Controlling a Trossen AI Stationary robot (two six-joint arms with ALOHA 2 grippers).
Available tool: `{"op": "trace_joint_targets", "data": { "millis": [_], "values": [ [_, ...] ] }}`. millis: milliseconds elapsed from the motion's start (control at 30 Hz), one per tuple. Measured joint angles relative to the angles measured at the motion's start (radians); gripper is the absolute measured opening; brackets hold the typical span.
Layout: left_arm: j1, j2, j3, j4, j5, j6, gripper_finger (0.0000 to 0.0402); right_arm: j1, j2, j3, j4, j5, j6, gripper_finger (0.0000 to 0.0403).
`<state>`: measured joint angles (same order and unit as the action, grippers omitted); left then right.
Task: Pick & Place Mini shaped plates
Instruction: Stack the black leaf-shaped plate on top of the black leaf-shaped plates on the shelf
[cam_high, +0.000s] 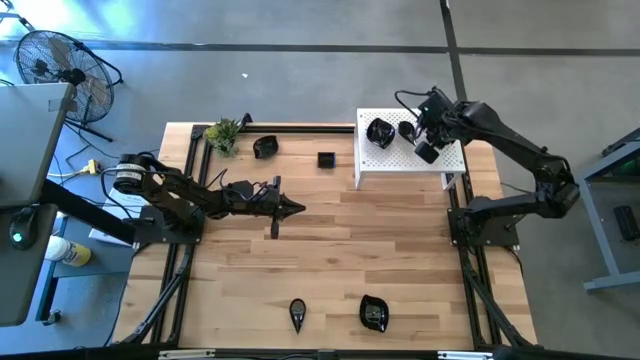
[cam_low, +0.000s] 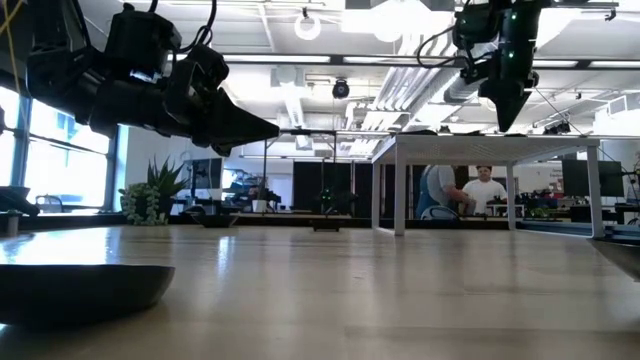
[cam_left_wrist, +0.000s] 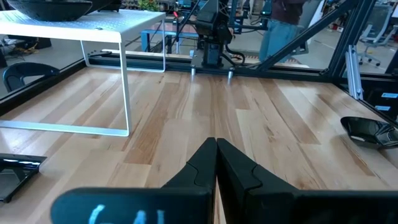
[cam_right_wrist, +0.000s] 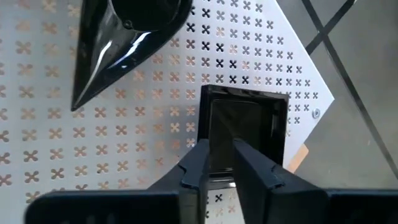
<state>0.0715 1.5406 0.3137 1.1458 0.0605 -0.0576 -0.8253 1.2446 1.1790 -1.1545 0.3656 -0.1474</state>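
1. High view: The right pincer is hovering over the white perforated platform at the counter's far right corner. Dark mini shaped plates are sitting on the platform beside and under it, a rounded plate being the clearest. The left pincer is hanging mid-counter, well apart from any plate. Four plates are lying loose on the counter: a square plate and a wavy plate beyond the left pincer near the green plant, and a teardrop plate and a near-edge plate well to its other side. Judgement: the task is partly done, with at least four plates left to collect.

2. Low view: Both arms are hanging above the counter. The right pincer is pointing down above the platform top; the left is held clear of the wood. A blurred plate rim is filling the near corner.

3. Left wrist view: The left pincer's fingers are pressed together with nothing between them. The platform is standing ahead of it; plates are showing off to both sides.

4. Right wrist view: The right pincer's fingers are standing narrowly apart, straddling the near rim of a square dish resting on the platform. Whether they are gripping or letting go cannot be told. A glossy teardrop dish is lying just beyond.
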Motion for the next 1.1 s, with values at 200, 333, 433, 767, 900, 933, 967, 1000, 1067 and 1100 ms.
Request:
{"op": "trace_joint_targets", "data": {
  "millis": [200,333,433,767,900,933,967,1000,1067,1100],
  "values": [
    [0.000,0.000,0.000,0.000,0.000,0.000,0.0005,-0.002,0.000,0.000,0.000,0.008,-0.023,0.0077],
    [0.000,0.000,0.000,0.000,0.000,0.000,0.0005,-0.001,-0.004,0.015,-0.018,0.000,-0.035,0.0070],
    [0.000,0.000,0.000,0.001,0.000,-0.008,0.0005,0.026,-0.040,0.025,-0.020,-0.069,-0.060,0.0043],
    [0.002,0.000,0.000,0.015,-0.016,-0.021,0.0005,0.195,-0.318,-0.199,0.284,-0.320,0.081,0.0009],
    [0.048,0.000,0.000,0.012,-0.046,-0.080,0.0005,0.309,-0.413,-0.317,0.388,-0.284,0.171,0.0002],
    [0.066,0.000,0.000,0.012,-0.036,-0.096,0.0005,0.344,-0.428,-0.340,0.404,-0.264,0.193,0.0004],
    [0.086,0.000,0.000,0.012,-0.020,-0.112,0.0005,0.377,-0.440,-0.362,0.421,-0.249,0.212,0.0005],
    [0.106,0.000,0.000,0.012,-0.011,-0.127,0.0005,0.412,-0.449,-0.379,0.434,-0.231,0.228,0.0006],
    [0.145,0.000,0.000,0.012,0.000,-0.148,0.0005,0.485,-0.457,-0.407,0.456,-0.192,0.257,0.0006],
    [0.163,0.000,0.000,0.012,0.000,-0.155,0.0005,0.521,-0.457,-0.418,0.469,-0.171,0.273,0.0005]
  ]
}}
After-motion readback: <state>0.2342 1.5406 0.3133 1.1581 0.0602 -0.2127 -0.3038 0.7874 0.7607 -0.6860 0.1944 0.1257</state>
